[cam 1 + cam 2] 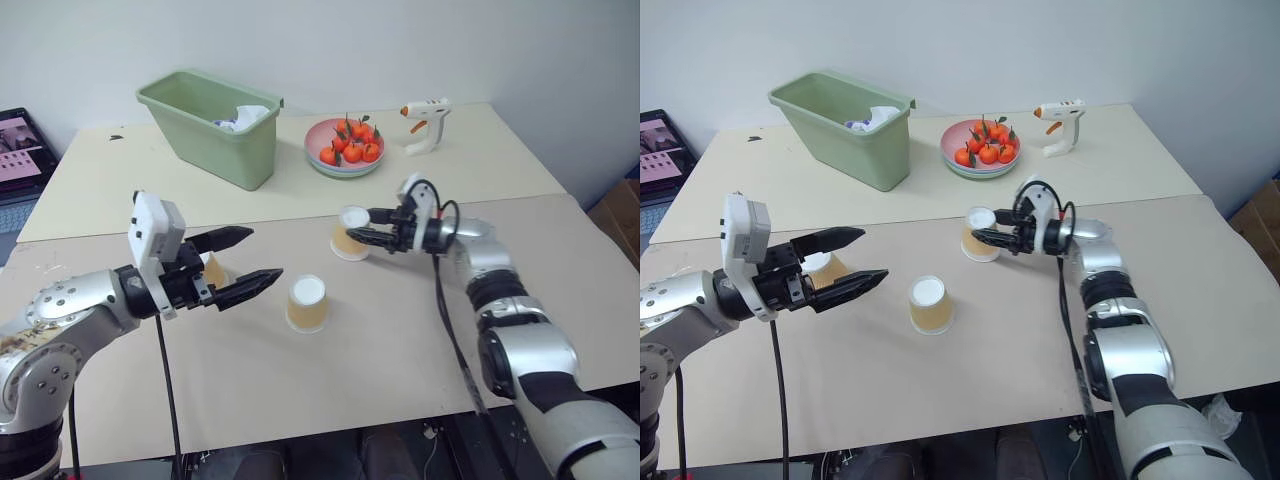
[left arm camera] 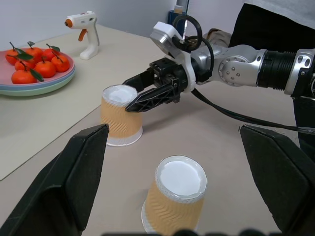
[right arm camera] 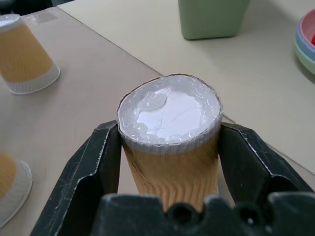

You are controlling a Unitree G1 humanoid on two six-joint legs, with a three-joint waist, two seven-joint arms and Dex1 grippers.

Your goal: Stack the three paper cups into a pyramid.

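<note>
The right gripper (image 1: 362,228) is clamping a paper cup (image 1: 350,236), one black finger (image 3: 96,162) pressing each side just under its white upturned base, with the cup standing upside down on the brown table (image 1: 400,340). This cup is sitting near the seam where the brown table is meeting the paler table (image 1: 470,160) behind it, so there is little room at its back edge.

The middle cup (image 1: 307,304) is standing upside down by itself, nearer the robot and a little to the left of the gripped one, apart from it with bare tabletop between them. The third cup (image 1: 823,268) is sitting farther left, partly hidden behind the left gripper (image 1: 248,259), which is hovering above the table with its fingers spread wide and holding nothing. All three cups are resting on the table, none on another.

Open room is lying to the right of the gripped cup and in front of the middle cup, where the brown surface is running bare toward the near edge.

On the paler table, well behind the cups, a green bin (image 1: 215,125) is standing at the left, a plate of small oranges (image 1: 345,145) is sitting in the middle, and a glue gun (image 1: 425,122) is standing to the right. A laptop (image 1: 20,155) is showing past the far left edge.
</note>
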